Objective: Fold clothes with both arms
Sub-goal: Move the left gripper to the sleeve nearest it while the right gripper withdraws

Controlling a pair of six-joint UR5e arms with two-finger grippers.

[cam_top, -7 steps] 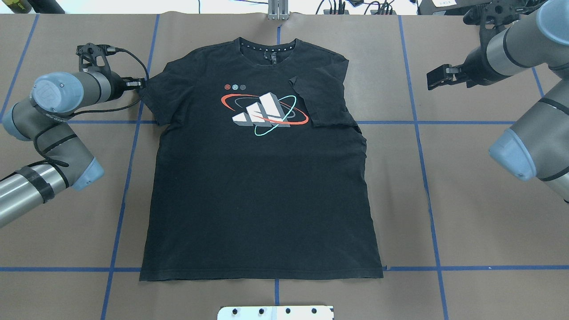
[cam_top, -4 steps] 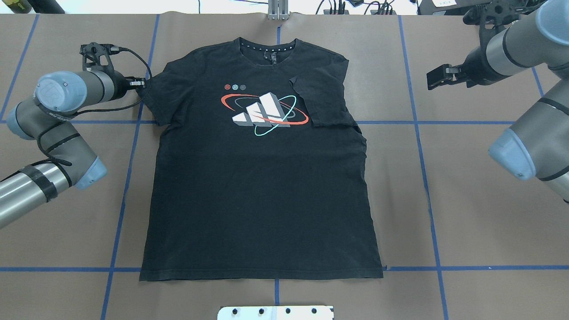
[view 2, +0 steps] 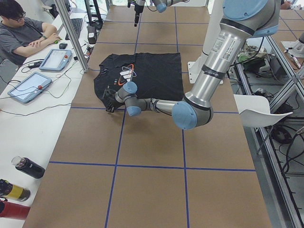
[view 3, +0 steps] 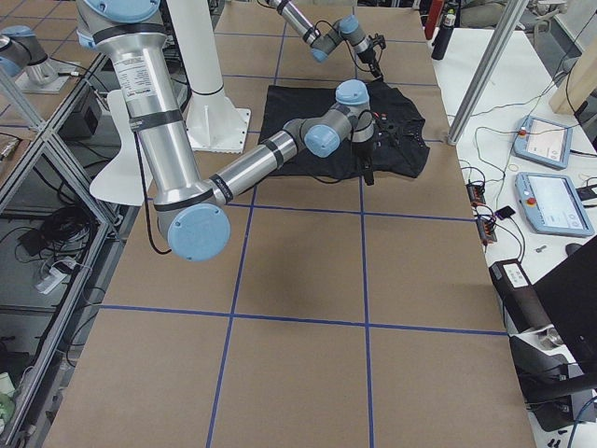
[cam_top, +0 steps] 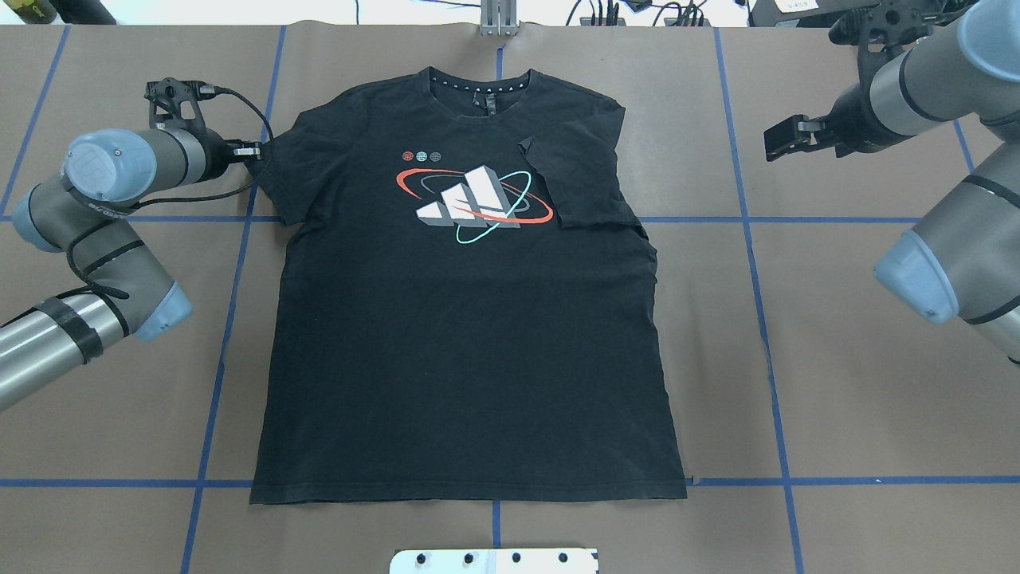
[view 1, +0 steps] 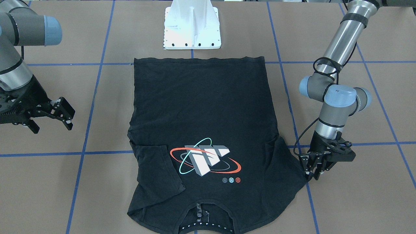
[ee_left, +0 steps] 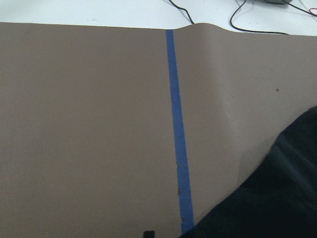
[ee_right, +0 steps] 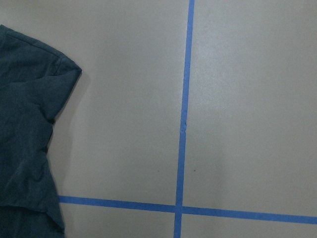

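The black T-shirt lies flat, logo side up, collar at the far edge. It also shows in the front view. Its sleeve on the right-arm side is folded in over the chest. My left gripper points down at the outer edge of the other sleeve. In the front view the left gripper has its fingers close together at that edge; I cannot tell whether they pinch the cloth. My right gripper is open and empty, held above the table well clear of the shirt.
The white base pedestal stands at the shirt's hem side. Blue tape lines divide the brown table cover. Tablets and an operator sit on a side table beyond the collar end.
My left arm has barely moved; its gripper was already at the sleeve's edge. The shirt and the right arm have barely moved.
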